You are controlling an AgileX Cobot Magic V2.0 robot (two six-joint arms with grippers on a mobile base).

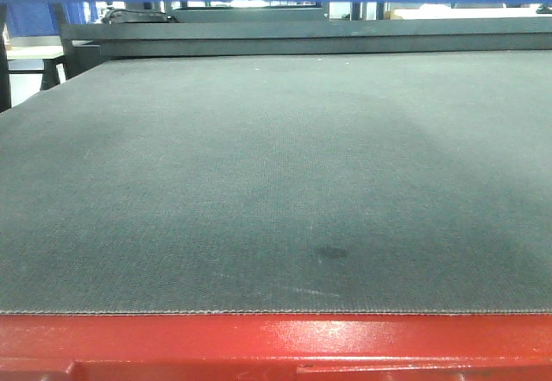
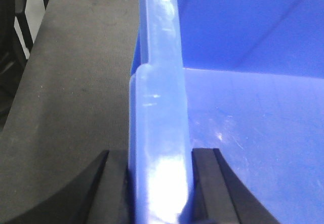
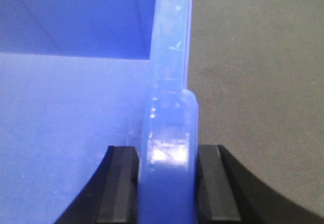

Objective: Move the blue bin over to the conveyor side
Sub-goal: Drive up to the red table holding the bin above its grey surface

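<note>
Rims of blue bin [image 2: 253, 133] sit pinched inside left gripper [image 2: 159, 181] and right gripper [image 3: 167, 178]

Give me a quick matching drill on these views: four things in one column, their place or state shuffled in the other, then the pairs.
1. left gripper
2. right gripper
3. conveyor belt
4. red frame

a. dark grey, woven surface
b. shut on the blue bin rim, bin interior on the right of its wrist view
c. glossy, along the belt's near edge
d. shut on the bin rim, bin interior on the left of its wrist view

Pairs: 1-b, 2-d, 3-a, 4-c
</note>
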